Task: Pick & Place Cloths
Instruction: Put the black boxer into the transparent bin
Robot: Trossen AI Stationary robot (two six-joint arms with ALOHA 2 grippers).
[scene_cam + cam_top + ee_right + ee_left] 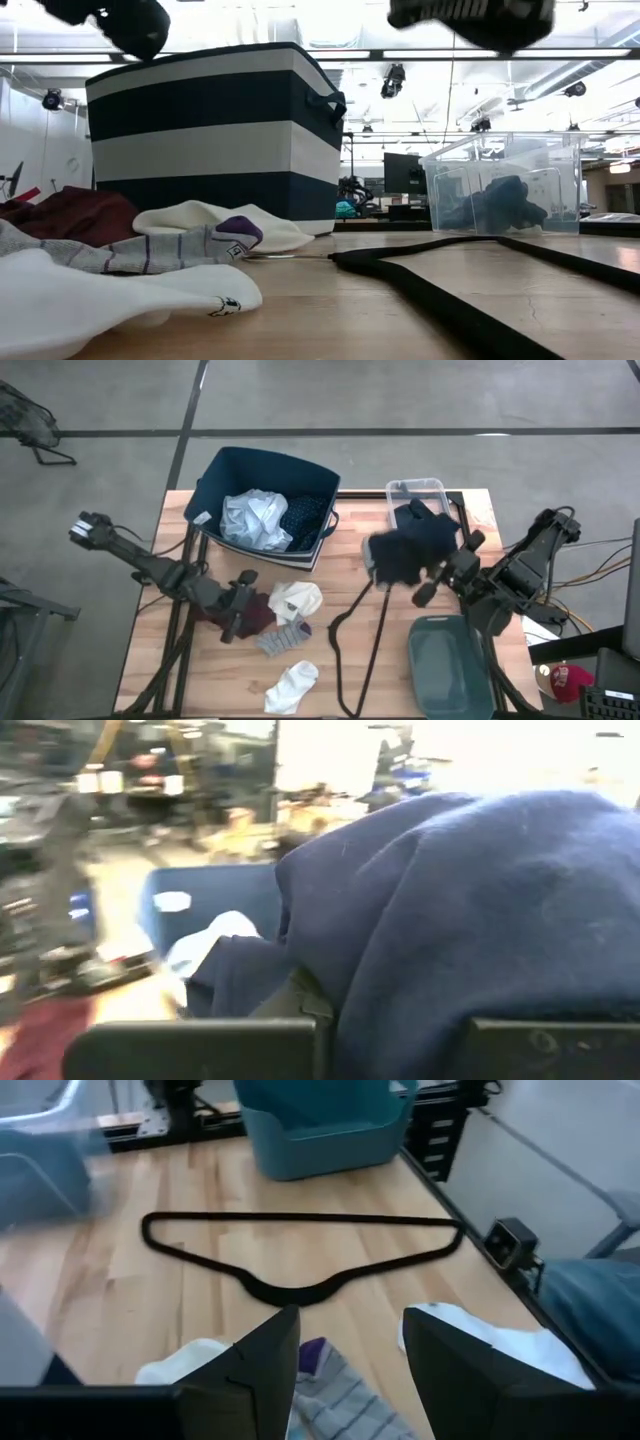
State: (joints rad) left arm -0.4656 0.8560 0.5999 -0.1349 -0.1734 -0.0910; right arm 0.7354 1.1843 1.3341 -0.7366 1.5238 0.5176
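High view: right gripper (437, 567), jaws clenched on a navy cloth (410, 548), hangs above the surface (420, 610); left gripper (243, 603), jaws parted, sits over maroon cloth (258, 614).

High cam looks straight down on whole worktop (420, 660). Low cam sits at worktop lvl, v. close to socks (110, 290). Both show striped bin (215, 140) & hanger (345, 650). Wrist cams look fwd past jaws.

Robotics lab or workshop: wood bench (150, 650) on concrete floor (300, 400), exposed ceiling trusses (450, 55), monitors (405, 172) and gear behind.
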